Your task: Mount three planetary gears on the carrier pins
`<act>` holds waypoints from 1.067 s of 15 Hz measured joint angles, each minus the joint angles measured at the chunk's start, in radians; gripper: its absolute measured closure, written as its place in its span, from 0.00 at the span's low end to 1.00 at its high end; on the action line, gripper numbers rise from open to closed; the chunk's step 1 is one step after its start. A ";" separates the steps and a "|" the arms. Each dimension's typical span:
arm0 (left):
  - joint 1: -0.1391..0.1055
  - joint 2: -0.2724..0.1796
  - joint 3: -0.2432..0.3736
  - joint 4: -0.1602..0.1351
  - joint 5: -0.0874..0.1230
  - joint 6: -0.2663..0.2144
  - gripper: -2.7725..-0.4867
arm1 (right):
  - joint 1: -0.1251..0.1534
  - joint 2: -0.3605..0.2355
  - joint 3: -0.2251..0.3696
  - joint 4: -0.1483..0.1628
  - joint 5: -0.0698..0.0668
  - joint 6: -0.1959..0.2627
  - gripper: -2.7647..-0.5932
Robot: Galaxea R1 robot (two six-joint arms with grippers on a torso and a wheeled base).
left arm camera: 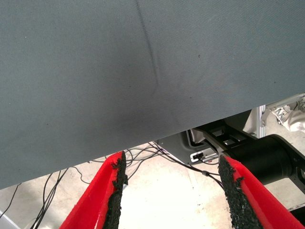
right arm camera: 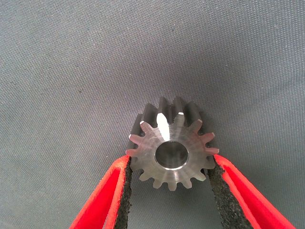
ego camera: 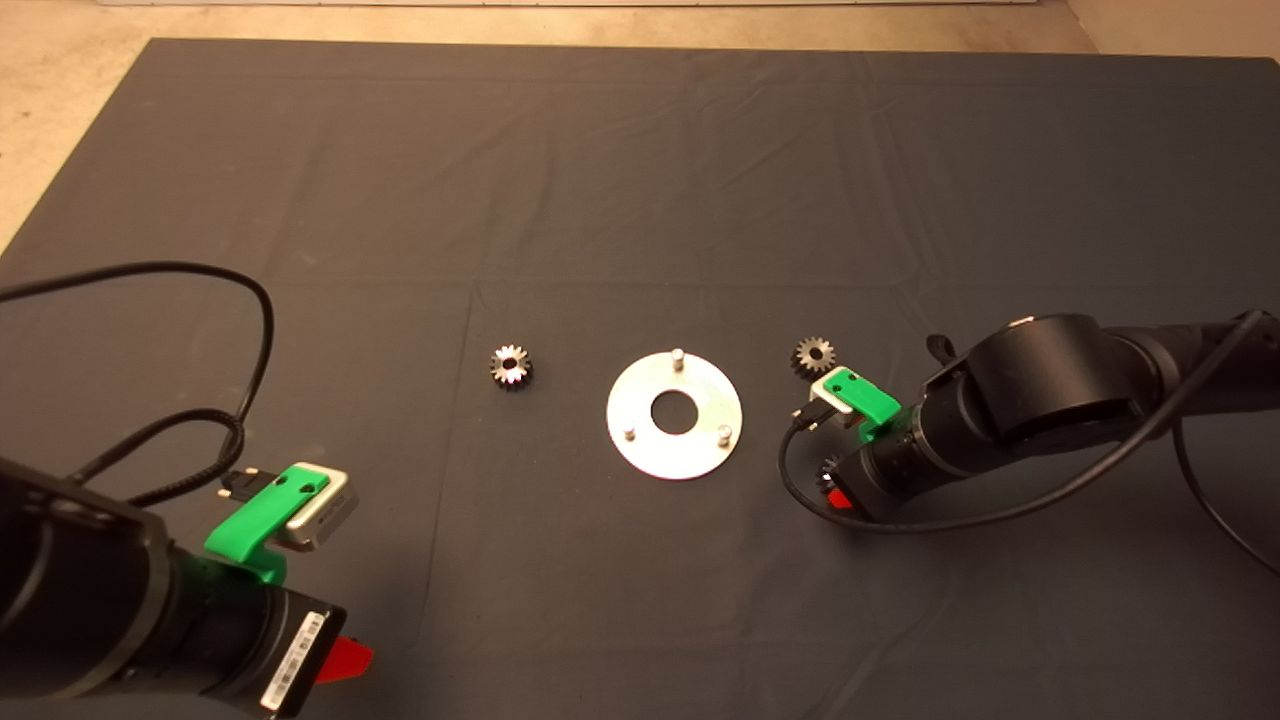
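Steel disc at the middle of my mat, seen from the head camera: flat, shiny, with a large central hole and three upright pins. One pin stands at the far edge, one at the near left, one at the near right. All three pins are bare.

Left of the disc, well apart from it, a gear lies flat on the mat. A second gear lies just right of the disc, near the far end of my right arm's green camera mount.

My right gripper is low over the mat at the near right of the disc. Its wrist camera shows a third gear between the two red fingers, both black pads pressed against its teeth, so it is clamped on that gear. The gear's shiny face and bore are turned toward the camera, with plain mat behind it. From the head camera only a few of this gear's teeth show beside the red finger.

My left gripper waits at the lower left edge of the head picture. Its fingers stand spread with nothing between them; beyond the mat's edge its wrist camera shows floor, cables and black machine parts.
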 joint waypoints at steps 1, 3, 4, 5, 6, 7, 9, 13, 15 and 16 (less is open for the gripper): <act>0.000 -0.001 0.000 0.000 -0.002 0.000 0.64 | 0.000 0.000 0.000 0.000 0.000 0.000 0.77; 0.000 -0.006 0.000 0.000 -0.011 0.000 0.64 | 0.000 0.000 0.000 0.000 0.000 0.000 0.78; 0.000 -0.006 0.000 0.000 -0.012 0.000 0.64 | 0.000 0.000 0.000 0.000 0.000 0.000 0.78; 0.000 -0.006 0.000 0.000 -0.012 0.000 0.64 | 0.000 0.000 0.000 0.000 0.000 0.000 0.79; 0.000 -0.006 0.000 0.000 -0.013 0.000 0.64 | 0.000 0.002 0.000 0.000 -0.001 0.000 0.79; 0.000 -0.005 0.000 0.000 -0.015 0.000 0.64 | 0.000 0.004 0.000 -0.001 -0.003 0.000 0.80; 0.000 -0.005 0.000 0.000 -0.017 0.000 0.64 | 0.000 0.007 0.000 -0.001 -0.003 0.000 0.81; 0.000 -0.005 0.000 0.000 -0.020 0.000 0.64 | 0.000 0.016 0.002 -0.003 -0.002 0.001 0.88; 0.000 -0.005 0.000 0.000 -0.020 0.000 0.64 | 0.000 0.023 0.016 -0.006 -0.002 0.002 0.91; 0.000 -0.005 0.000 0.000 -0.020 0.000 0.64 | 0.002 0.027 0.031 -0.006 -0.002 0.004 0.91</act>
